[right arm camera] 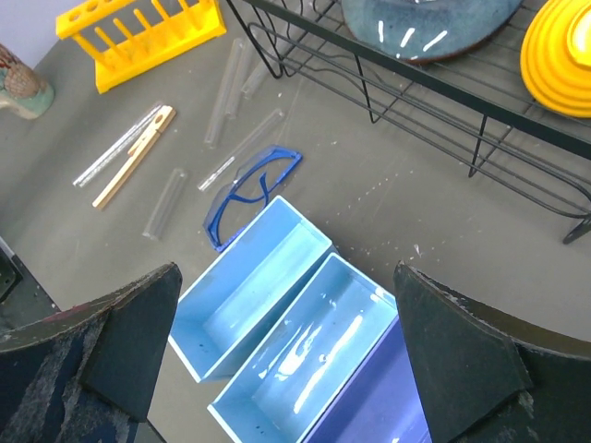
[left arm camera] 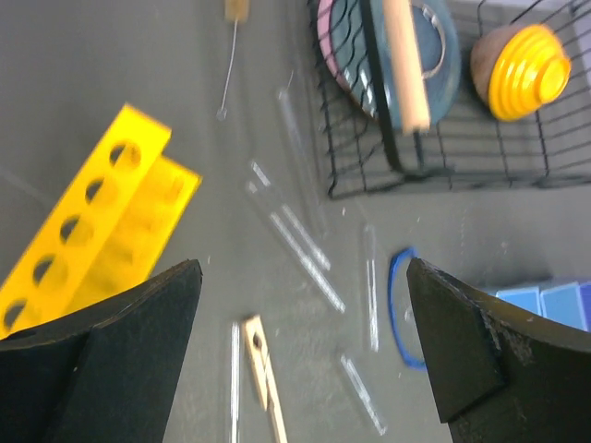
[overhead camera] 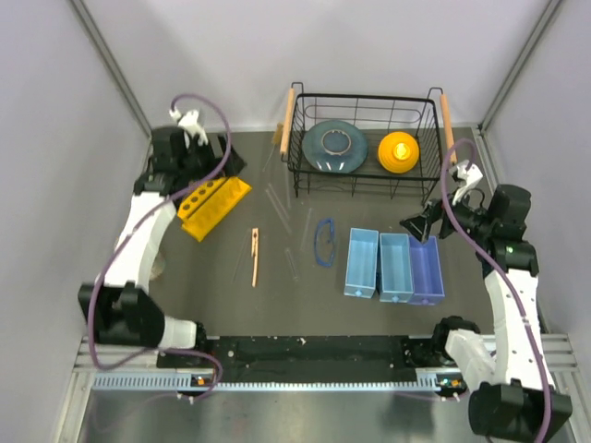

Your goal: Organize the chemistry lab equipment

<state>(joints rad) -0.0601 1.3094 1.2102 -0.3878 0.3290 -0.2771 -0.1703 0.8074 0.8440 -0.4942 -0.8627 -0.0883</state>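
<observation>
2 claws (left arm camera: 303,269) (right arm camera: 286,272) gape near 3 bins (overhead camera: 394,268), 1 rack (overhead camera: 214,205), 1 clamp (overhead camera: 255,257).

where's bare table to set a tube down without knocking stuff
Bare table lies along the front edge, bordered by the yellow rack, the wooden clamp and the blue bins. Crowded: loose glass tubes and glasses in the middle, below the wire basket.

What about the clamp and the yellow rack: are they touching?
Apart. The top view shows bare table between the clamp and the rack; the right wrist view agrees.
</observation>
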